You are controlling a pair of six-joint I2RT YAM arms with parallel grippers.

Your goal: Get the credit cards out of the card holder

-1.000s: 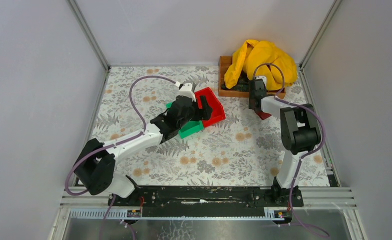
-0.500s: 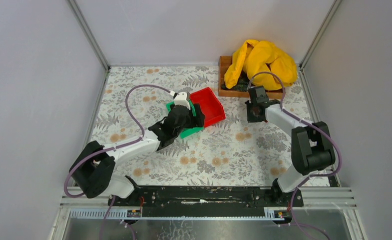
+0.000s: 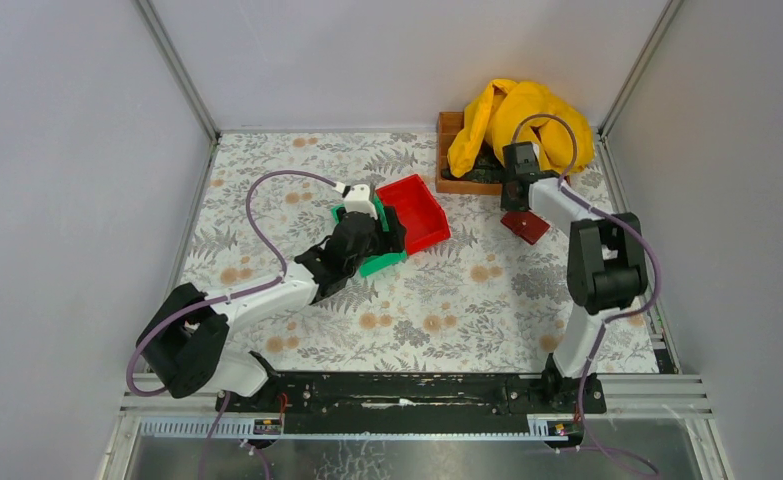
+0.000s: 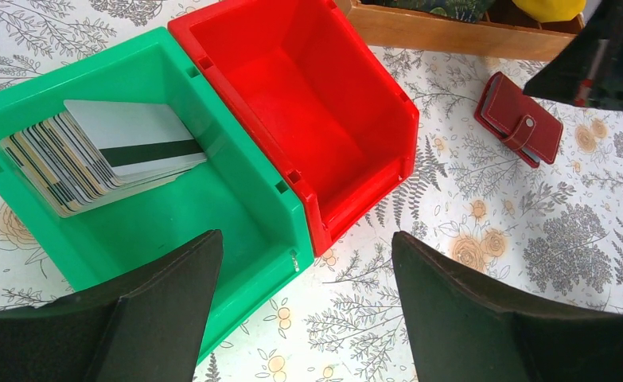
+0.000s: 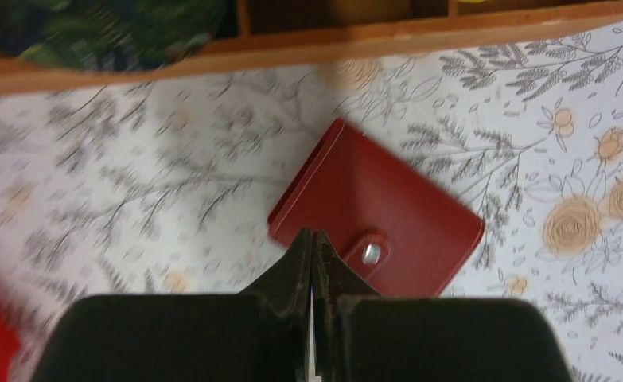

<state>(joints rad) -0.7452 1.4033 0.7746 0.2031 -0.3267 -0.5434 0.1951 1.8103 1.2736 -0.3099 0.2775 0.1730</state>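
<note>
The card holder [image 5: 387,211] lies closed on the flowered tabletop, dark red with a metal snap; it also shows as the card holder [image 3: 525,227] and the card holder [image 4: 519,119]. My right gripper [image 5: 313,235] hovers just above its near edge, shut, with nothing between its fingers. In the top view the right gripper [image 3: 514,190] sits between the holder and the wooden tray. The credit cards [image 4: 101,155] lie fanned in a stack inside the green bin [image 4: 196,215]. My left gripper [image 4: 306,235] hangs open over that bin's front corner, holding nothing.
A bright red bin [image 4: 292,87] stands against the green bin's right side. A wooden tray [image 3: 450,150] with a yellow cloth [image 3: 522,120] heaped on it stands at the back right. Grey walls enclose the table on three sides.
My right gripper has closed fully and drawn back toward the wooden tray, uncovering the card holder on the table. The left arm pulled back slightly from the red bin.
</note>
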